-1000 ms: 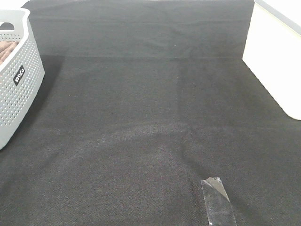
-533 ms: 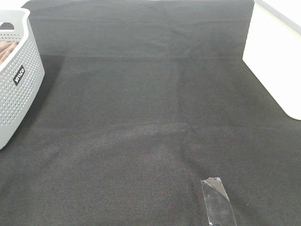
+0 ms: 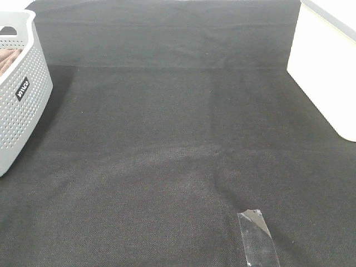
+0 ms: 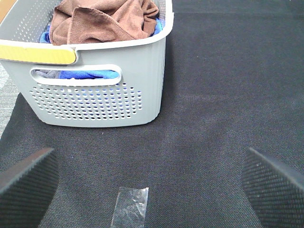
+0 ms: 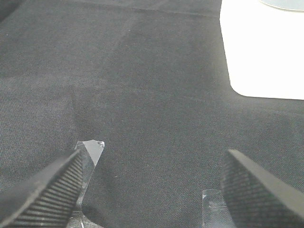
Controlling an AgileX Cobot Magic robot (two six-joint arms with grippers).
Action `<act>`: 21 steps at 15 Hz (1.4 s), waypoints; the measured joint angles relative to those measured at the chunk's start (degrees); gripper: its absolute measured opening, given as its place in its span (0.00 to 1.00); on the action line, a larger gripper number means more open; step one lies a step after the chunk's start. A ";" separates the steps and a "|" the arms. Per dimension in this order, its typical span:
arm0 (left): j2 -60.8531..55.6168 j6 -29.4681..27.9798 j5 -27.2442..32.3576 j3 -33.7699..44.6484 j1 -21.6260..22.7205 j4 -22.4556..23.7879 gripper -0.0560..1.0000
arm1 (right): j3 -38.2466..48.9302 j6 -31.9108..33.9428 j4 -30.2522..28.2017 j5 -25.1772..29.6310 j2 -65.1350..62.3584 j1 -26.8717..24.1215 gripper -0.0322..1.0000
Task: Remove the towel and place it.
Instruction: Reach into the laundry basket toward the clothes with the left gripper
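The brown towel (image 4: 102,20) lies bunched in the grey perforated basket (image 4: 95,99), on top of blue cloth (image 4: 90,74). In the exterior high view only a sliver of the towel (image 3: 10,58) shows inside the basket (image 3: 22,111) at the far left edge. My left gripper (image 4: 152,185) is open over the black mat, short of the basket and apart from it. My right gripper (image 5: 152,190) is open and empty over the black mat. Neither gripper shows in the exterior high view.
A black cloth mat (image 3: 178,139) covers the table. A white box (image 3: 325,67) stands at the right edge, also in the right wrist view (image 5: 261,52). Clear tape strips lie on the mat (image 3: 257,236), (image 4: 130,206), (image 5: 90,152).
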 joint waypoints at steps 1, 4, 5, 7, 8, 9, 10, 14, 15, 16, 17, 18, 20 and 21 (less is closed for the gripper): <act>0.00 0.00 0.00 0.00 0.00 0.00 0.99 | 0.00 0.00 0.00 0.00 0.00 0.00 0.77; 0.00 0.00 0.00 0.00 0.00 0.00 0.99 | 0.00 0.00 0.00 0.00 0.00 0.00 0.77; 0.00 0.00 0.00 0.00 0.00 0.00 0.99 | 0.00 0.00 0.00 0.00 0.00 0.00 0.77; 0.00 0.00 0.00 0.00 0.00 0.74 0.99 | 0.00 0.00 0.00 0.00 0.00 0.00 0.77; 0.00 0.00 0.00 0.00 0.00 0.74 0.99 | 0.00 0.00 0.00 0.00 0.00 0.00 0.77; 0.00 0.00 0.00 0.00 0.00 0.74 0.99 | 0.00 0.00 0.00 0.00 0.00 0.00 0.77; 0.00 0.00 0.00 0.00 0.00 0.74 0.99 | 0.00 0.00 0.00 0.00 0.00 0.00 0.77; 0.00 0.00 0.00 0.00 0.00 0.74 0.99 | 0.00 0.00 0.00 0.00 0.00 0.00 0.77; 0.00 0.00 0.00 0.00 0.00 0.74 0.99 | 0.00 0.00 0.00 0.00 0.00 0.00 0.77; 0.00 0.00 0.00 0.00 0.00 0.74 0.99 | 0.00 0.00 0.00 0.00 0.00 0.00 0.77; 0.00 0.00 0.00 0.00 0.00 0.74 0.99 | 0.00 0.00 0.00 0.00 0.00 0.00 0.77; 0.00 0.00 0.00 0.00 0.00 0.74 0.99 | 0.00 0.00 0.00 0.00 0.00 0.00 0.77; 0.00 0.00 0.00 0.00 0.00 0.74 0.99 | 0.00 0.00 0.00 0.00 0.00 0.00 0.77; 0.00 0.00 0.00 0.00 0.00 0.74 0.99 | 0.00 0.00 0.00 0.00 0.00 0.00 0.77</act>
